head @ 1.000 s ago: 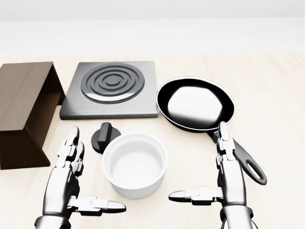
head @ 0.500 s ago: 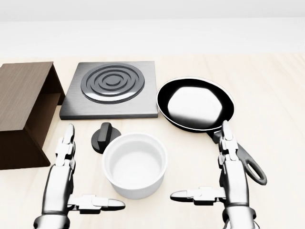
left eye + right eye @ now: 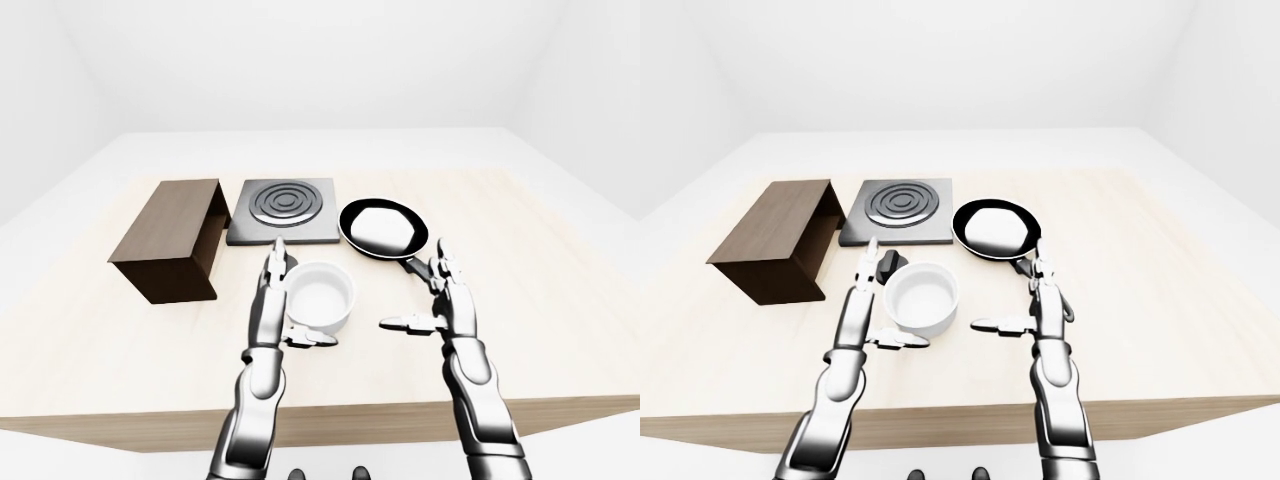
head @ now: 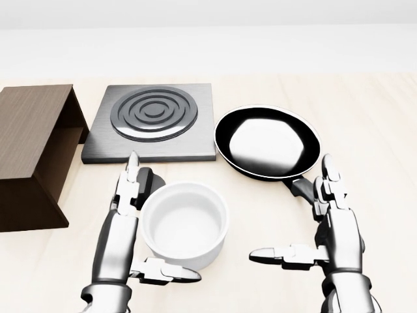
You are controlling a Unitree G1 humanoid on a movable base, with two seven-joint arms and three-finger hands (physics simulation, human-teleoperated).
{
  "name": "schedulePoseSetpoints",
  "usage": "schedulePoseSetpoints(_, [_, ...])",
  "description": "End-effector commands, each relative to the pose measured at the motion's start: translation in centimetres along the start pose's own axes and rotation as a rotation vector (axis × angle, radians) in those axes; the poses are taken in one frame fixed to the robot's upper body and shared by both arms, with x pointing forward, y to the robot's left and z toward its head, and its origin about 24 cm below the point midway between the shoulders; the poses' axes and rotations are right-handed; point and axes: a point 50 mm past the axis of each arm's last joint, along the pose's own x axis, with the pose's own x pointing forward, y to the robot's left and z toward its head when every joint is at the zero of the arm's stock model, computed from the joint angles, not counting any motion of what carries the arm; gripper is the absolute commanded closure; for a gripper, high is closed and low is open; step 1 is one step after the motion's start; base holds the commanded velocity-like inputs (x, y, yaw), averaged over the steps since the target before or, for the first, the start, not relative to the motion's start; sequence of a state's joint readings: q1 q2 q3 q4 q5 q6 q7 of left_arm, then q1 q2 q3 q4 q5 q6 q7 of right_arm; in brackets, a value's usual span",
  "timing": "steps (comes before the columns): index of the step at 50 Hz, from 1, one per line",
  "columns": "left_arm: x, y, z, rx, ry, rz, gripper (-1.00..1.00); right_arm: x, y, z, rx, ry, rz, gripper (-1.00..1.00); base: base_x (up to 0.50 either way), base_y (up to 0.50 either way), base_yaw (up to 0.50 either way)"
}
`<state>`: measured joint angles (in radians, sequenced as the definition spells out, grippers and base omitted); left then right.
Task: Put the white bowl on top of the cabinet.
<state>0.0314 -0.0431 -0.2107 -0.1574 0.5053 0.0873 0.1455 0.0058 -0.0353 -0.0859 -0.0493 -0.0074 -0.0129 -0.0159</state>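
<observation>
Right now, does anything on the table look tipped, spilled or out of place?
Nothing stands out. The white bowl sits upright and empty between the open left hand and right hand; the frying pan lies flat.

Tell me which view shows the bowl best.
The head view: the bowl is large there, its rim and inside clear, with the left robot hand beside it. Both eye views show it whole but small; in the left-eye view that hand overlaps its edge.

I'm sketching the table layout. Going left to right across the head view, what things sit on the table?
Cabinet → stove plate → white bowl → frying pan. The black knob, partly hidden behind the left hand, overlaps the stove plate and bowl, so I leave it out.
</observation>
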Motion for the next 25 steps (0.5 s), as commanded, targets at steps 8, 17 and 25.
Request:
schedulePoseSetpoints(8, [-1.1, -0.2, 3.3, 0.103, -0.147, 0.044, -1.00, 0.3, -0.8, 0.4, 0.024, -0.003, -0.016, -1.00, 0.00, 0.00, 0.00])
schedulePoseSetpoints(17, [-0.9, 0.6, 4.4, 0.186, -0.209, 0.166, -1.00, 0.4, -1.2, 0.6, 0.033, -0.001, -0.026, -1.00, 0.00, 0.00, 0.00])
schedulePoseSetpoints(25, [-0.5, -0.8, 3.6, 0.271, -0.193, 0.145, -1.00, 0.4, -1.3, 0.8, 0.035, -0.005, -0.030, -1.00, 0.00, 0.00, 0.00])
